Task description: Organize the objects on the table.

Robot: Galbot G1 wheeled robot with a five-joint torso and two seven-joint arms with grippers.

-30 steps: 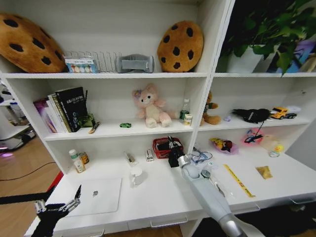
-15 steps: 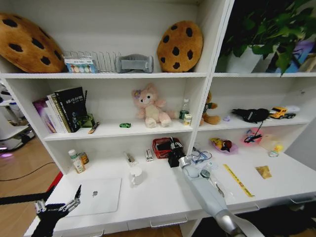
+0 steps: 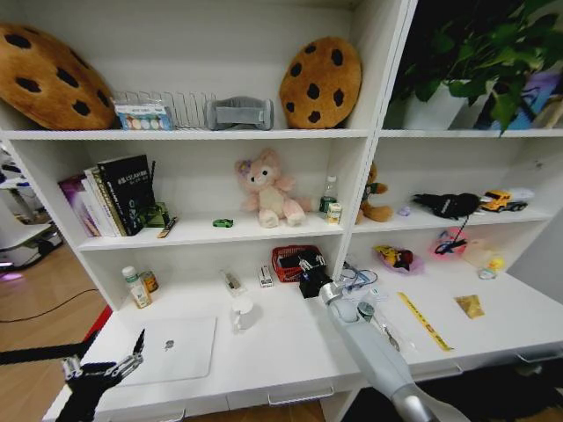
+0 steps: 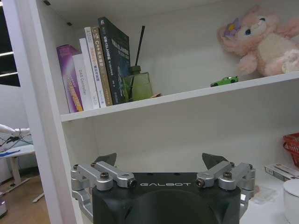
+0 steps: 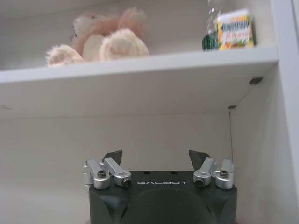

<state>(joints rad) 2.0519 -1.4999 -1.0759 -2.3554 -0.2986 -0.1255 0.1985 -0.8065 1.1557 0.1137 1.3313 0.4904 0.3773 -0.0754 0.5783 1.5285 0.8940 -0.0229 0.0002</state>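
Observation:
The thin silver laptop (image 3: 176, 347) lies shut on the white table (image 3: 290, 352) at front left. My left gripper (image 3: 107, 367) hovers open just left of the laptop, its jaws (image 4: 160, 161) holding nothing. My right gripper (image 3: 310, 268) reaches to the back of the table at the red basket (image 3: 290, 262), and its jaws (image 5: 156, 157) stand open and hold nothing. The tiny green toy car (image 3: 223, 223) (image 4: 224, 81) sits on the middle shelf beside the pink plush. A clear green-labelled bottle (image 3: 328, 195) (image 5: 219, 28) stands on that shelf to the plush's right. A small clear bottle (image 3: 384, 327) lies beside my right forearm.
A white mug (image 3: 243, 313) stands right of the laptop. A yellow ruler (image 3: 425, 321) lies on the right side. Two pill bottles (image 3: 139, 286) stand at back left. Books (image 3: 114, 195) and a pink plush (image 3: 268, 189) fill the shelf above; its underside hangs low over my right gripper.
My right arm has shifted only slightly by the red basket. The left arm and the objects have not moved.

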